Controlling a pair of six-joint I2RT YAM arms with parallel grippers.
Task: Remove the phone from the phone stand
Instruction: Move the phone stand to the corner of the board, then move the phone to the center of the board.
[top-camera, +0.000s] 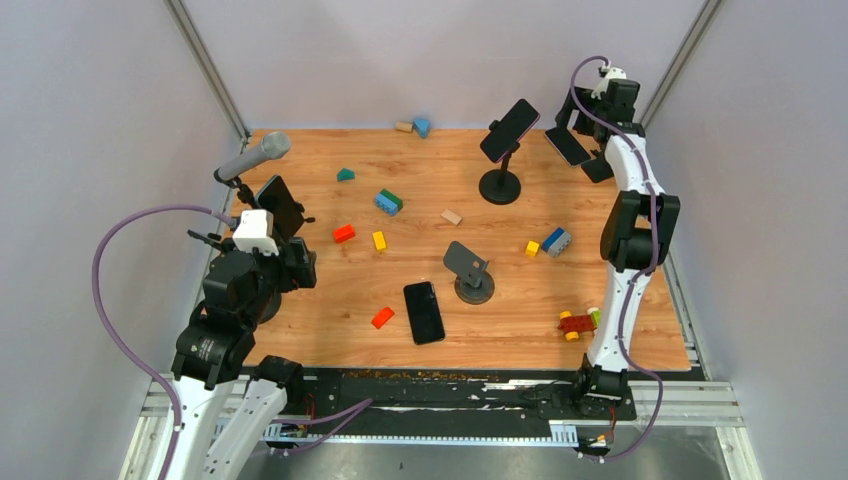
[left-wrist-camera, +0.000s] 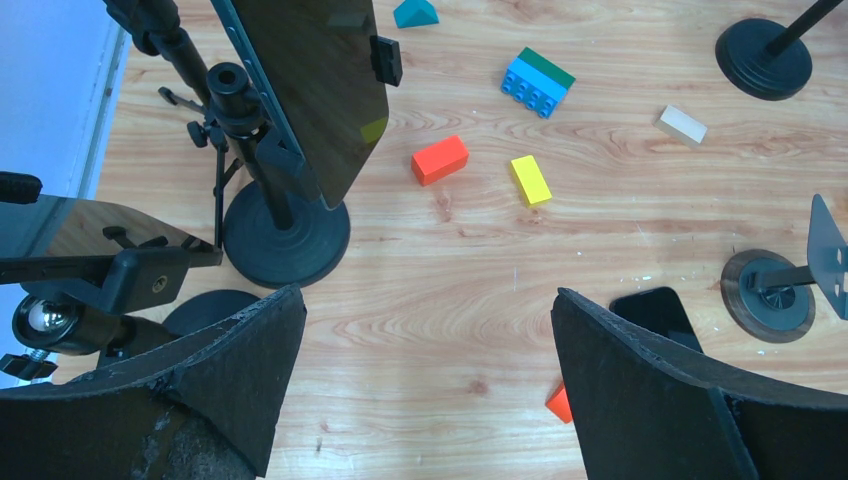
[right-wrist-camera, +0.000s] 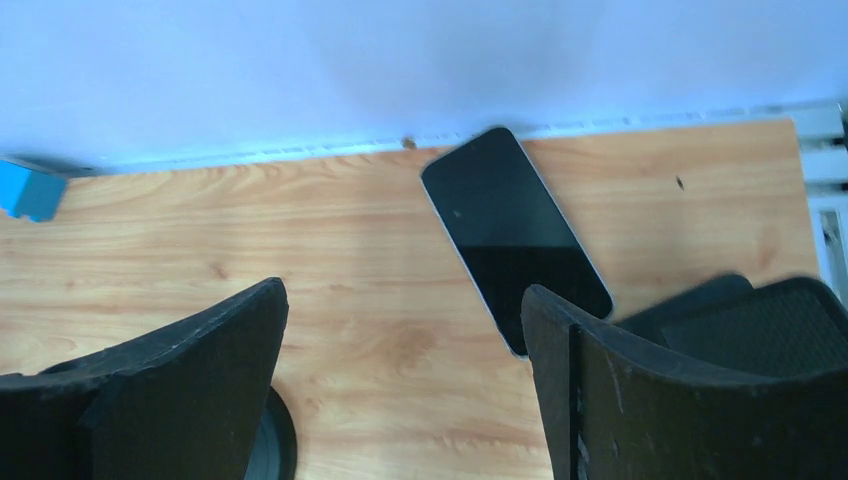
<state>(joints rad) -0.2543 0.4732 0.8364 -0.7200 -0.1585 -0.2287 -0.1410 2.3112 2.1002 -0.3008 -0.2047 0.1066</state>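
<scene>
- Right gripper (right-wrist-camera: 400, 295): fingers spread apart, gripping nothing.
- Phone (right-wrist-camera: 515, 235) lies just beyond one fingertip (contact unclear), flat on the tabletop near the table's (top-camera: 330, 290) far edge.
- Left gripper (left-wrist-camera: 428, 310): fingers wide apart, empty, at near left.

Wooden bench (top-camera: 300, 345) is carrying loose toy blocks. Red block (top-camera: 343, 233) is lying just beside yellow block (top-camera: 379, 240), mid-left. Blue-green brick (top-camera: 388, 201) is sitting behind them, w/ teal wedge (top-camera: 345, 174) further back. Tan block (top-camera: 452, 217) is lying near centre. Blue block (top-camera: 423, 127) & tan piece (top-camera: 404, 126) are sitting side by side at back edge. Grey mic (top-camera: 255, 157) is tilting over the left side. Red-yellow toy (top-camera: 577, 323) is resting front-right.
</scene>
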